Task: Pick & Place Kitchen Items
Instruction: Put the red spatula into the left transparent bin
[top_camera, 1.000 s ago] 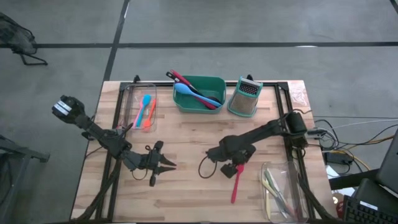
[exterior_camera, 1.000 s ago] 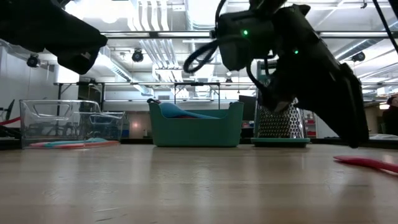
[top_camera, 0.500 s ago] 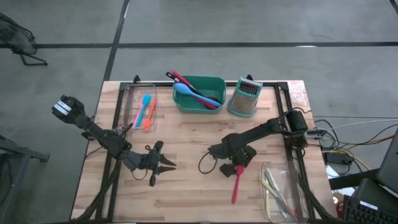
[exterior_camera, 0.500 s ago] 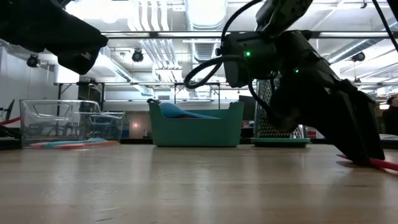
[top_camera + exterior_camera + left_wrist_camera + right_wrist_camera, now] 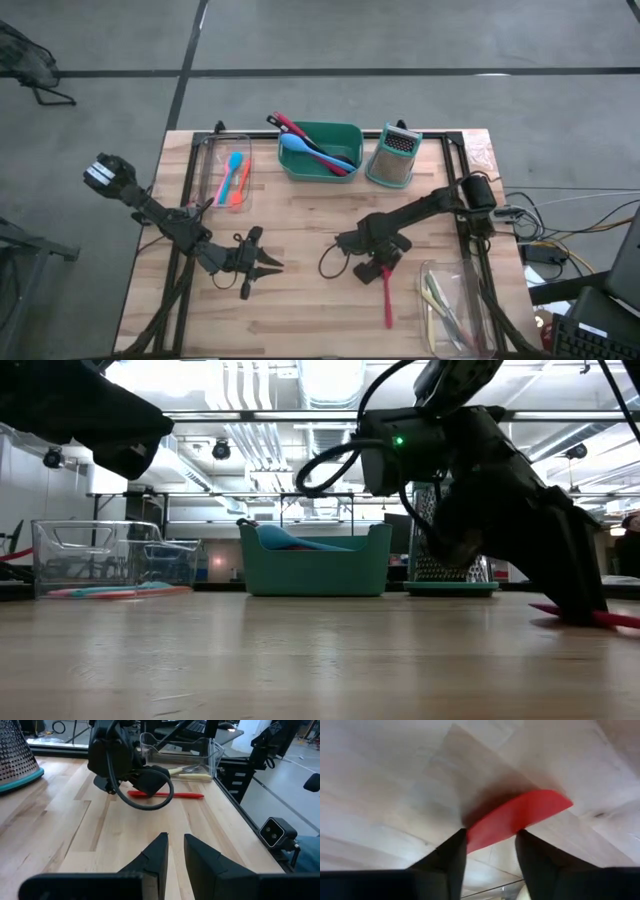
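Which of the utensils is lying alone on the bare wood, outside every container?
The red spatula, beside the clear bin. The right gripper is down over its blade end. All other utensils lie inside the teal tub or clear bins.
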